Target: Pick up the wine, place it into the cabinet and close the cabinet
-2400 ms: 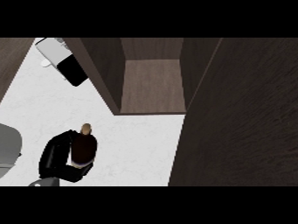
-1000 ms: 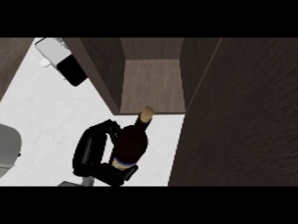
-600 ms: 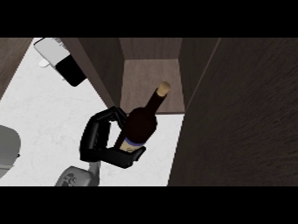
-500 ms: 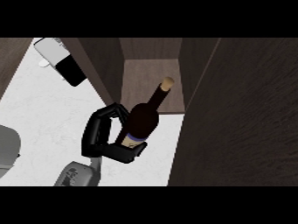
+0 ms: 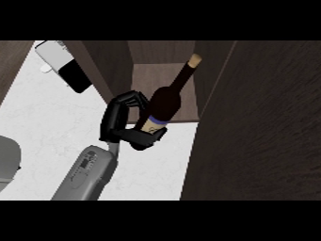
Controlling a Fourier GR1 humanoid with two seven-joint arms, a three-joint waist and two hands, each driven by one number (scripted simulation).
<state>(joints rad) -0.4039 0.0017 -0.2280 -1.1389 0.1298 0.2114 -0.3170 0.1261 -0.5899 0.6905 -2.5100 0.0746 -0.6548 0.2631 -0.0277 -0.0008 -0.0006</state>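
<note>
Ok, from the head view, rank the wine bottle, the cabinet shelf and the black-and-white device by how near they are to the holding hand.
1. Wine bottle: in the left hand, fingers curled round it.
2. Cabinet shelf: just beyond the hand, under the bottle's neck.
3. Black-and-white device: farthest, up at the counter's left.

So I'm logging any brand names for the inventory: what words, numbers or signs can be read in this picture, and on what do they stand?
None can be read.
Wine bottle, held in the left hand: its pale label with a blue band above it is mostly hidden by the hand, and no letters can be made out.
Forearm: small dark marks, too small to read.
Cabinet and counter: no text.
</note>
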